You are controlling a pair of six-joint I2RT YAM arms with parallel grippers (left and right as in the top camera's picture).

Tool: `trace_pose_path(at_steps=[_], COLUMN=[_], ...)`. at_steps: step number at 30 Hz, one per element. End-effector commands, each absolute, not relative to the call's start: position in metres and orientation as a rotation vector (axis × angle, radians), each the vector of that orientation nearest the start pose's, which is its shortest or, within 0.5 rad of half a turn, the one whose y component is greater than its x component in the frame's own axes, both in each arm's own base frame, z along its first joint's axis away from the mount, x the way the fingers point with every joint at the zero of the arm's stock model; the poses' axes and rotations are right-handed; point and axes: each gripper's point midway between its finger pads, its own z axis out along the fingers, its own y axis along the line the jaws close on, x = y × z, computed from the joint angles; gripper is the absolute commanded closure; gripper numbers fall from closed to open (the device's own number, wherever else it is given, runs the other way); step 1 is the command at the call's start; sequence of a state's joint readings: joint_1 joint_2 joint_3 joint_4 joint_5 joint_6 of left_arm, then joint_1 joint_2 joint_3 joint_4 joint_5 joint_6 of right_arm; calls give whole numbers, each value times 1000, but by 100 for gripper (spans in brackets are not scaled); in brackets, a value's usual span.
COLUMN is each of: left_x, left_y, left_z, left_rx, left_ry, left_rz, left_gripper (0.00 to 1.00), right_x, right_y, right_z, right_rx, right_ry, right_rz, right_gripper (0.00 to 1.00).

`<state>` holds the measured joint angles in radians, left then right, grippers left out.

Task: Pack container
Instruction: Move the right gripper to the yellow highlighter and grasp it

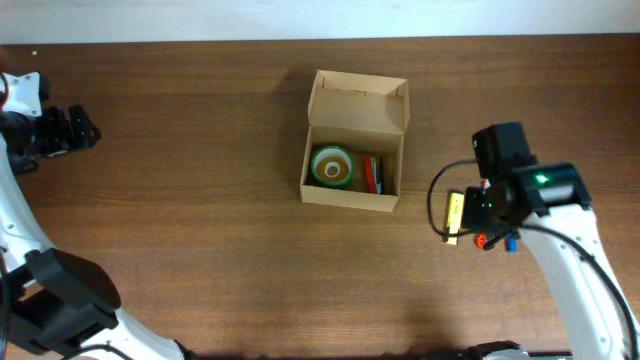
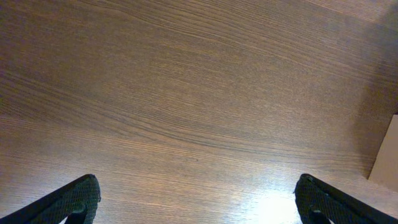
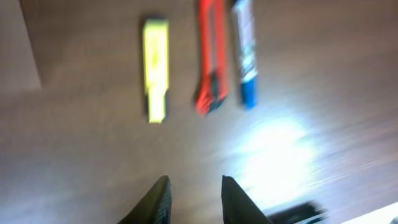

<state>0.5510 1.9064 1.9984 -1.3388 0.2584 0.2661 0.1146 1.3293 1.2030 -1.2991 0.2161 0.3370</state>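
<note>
On the brown wooden bench (image 1: pixel 200 250) the small tan cardboard box (image 1: pixel 350 196) stands flap-up, partly packed, a green tape roll (image 1: pixel 332 166) inside. Far left of the box the left hand (image 2: pixel 199 208) gapes empty; right of the box the right hand (image 3: pixel 196 199), parted and empty, hangs near a yellow highlighter (image 3: pixel 155 62): next, I judge, lower and grip it

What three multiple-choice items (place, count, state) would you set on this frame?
1. Where is the green tape roll?
A in the container
B beside it
C on its lid
2. How many loose items lie by the right pincer?
A one
B three
C five
3. The container's lid is:
A taped
B shut
C open

Key:
1. A, the roll sits inside the walls.
2. B, there are a yellow highlighter, a red cutter and a blue marker.
3. C, the flap is folded back and the contents show.
</note>
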Motion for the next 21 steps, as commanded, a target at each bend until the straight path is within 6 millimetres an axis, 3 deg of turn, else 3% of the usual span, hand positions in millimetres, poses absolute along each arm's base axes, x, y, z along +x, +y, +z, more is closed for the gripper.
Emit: trace_pose_path(at_steps=[1, 10, 17, 21], left_x=[383, 383, 383, 383], left_y=[181, 181, 181, 181], left_z=[217, 217, 217, 217], left_rx=[-311, -312, -311, -311], left_ry=[2719, 2718, 2719, 2718], left_rz=[-160, -160, -160, -160], left_gripper=[0, 0, 0, 0], right_x=[237, 261, 275, 283], right_y=[18, 20, 2, -9], right_z=[126, 71, 41, 36], right_rx=[453, 501, 498, 488], right_ry=[3083, 3209, 3241, 3214], right_rz=[27, 85, 112, 123], right_gripper=[72, 72, 53, 52])
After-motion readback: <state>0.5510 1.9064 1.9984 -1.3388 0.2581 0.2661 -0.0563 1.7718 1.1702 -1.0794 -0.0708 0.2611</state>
